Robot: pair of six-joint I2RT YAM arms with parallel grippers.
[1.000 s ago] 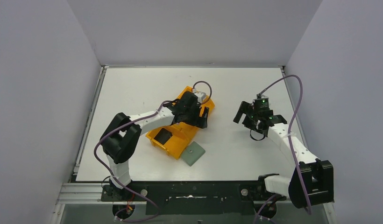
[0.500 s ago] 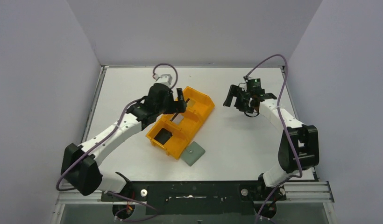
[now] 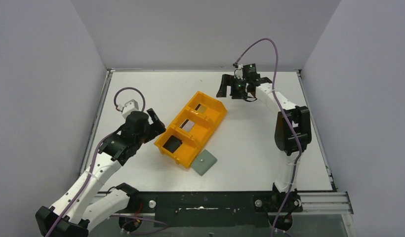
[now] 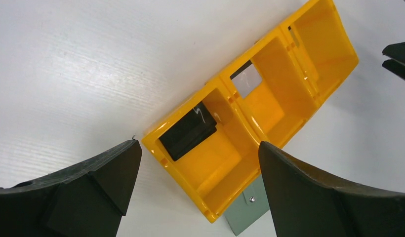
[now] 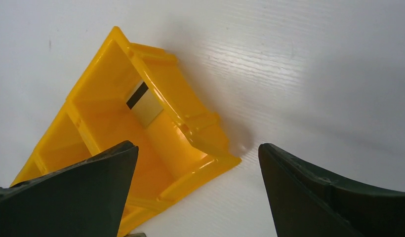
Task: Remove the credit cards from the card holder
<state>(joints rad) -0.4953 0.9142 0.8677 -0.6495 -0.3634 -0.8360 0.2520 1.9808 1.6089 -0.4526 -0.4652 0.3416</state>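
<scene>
- Two black cards (image 4: pixel 187 131), the silvery card (image 4: pixel 246 81) and a fourth card (image 3: pixel 202 108) lie flat in the orange tray (image 3: pixel 182 156), the black ones sharing the near box.
- The card holder (image 3: pixel 204 162) lies shut just beside the tray's near end.
- The left gripper (image 4: pixel 198 148) hangs left of the tray, fingers wide apart, holding nothing.
- The right gripper (image 5: pixel 198 148) hangs past the tray's far end, fingers apart, empty too.
- The cards look thin, stiff, light and slippery. I think pinching one by its edge works best.

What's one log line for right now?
left jaws open, empty | right jaws open, empty | black rectangular cards in orange three-compartment plastic tray | grey-green flat wallet beside tray
</scene>
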